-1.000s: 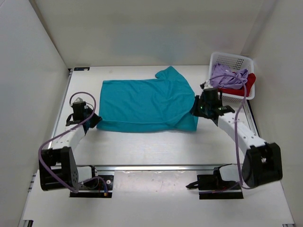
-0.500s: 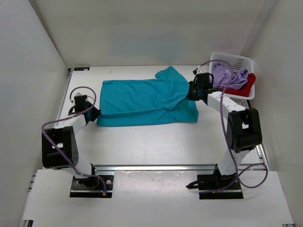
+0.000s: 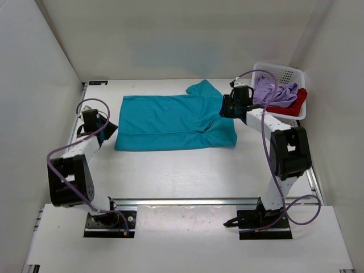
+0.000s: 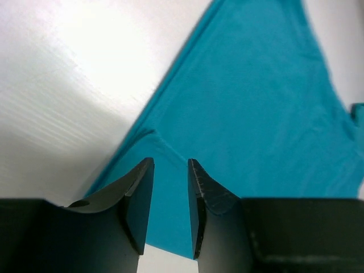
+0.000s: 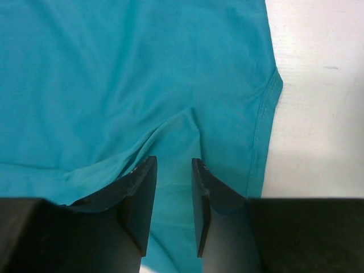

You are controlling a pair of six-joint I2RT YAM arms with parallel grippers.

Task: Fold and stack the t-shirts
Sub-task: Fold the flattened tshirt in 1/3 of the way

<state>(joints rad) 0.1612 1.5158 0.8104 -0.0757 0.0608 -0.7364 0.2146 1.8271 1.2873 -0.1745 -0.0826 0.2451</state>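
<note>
My right gripper (image 5: 173, 162) and left gripper (image 4: 170, 165) hover over the soft teal cloth t-shirt (image 3: 170, 119) at the ends nearest and farthest from the white lattice basket (image 3: 278, 67); I'd lift both evenly, taut.

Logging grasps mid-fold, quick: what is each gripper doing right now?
Left gripper: part open, hovering over the teal t-shirt edge.
Right gripper: opening, hovering over a raised fold of the teal t-shirt.

Left white-and-black arm (image 3: 79, 149) and right white-and-black arm (image 3: 264, 122) both extended forward, wrists low, left black two-finger gripper (image 4: 170, 165) and right black two-finger gripper (image 5: 173, 162) each partly open, hovering over the teal cloth t-shirt (image 3: 165, 119).
</note>
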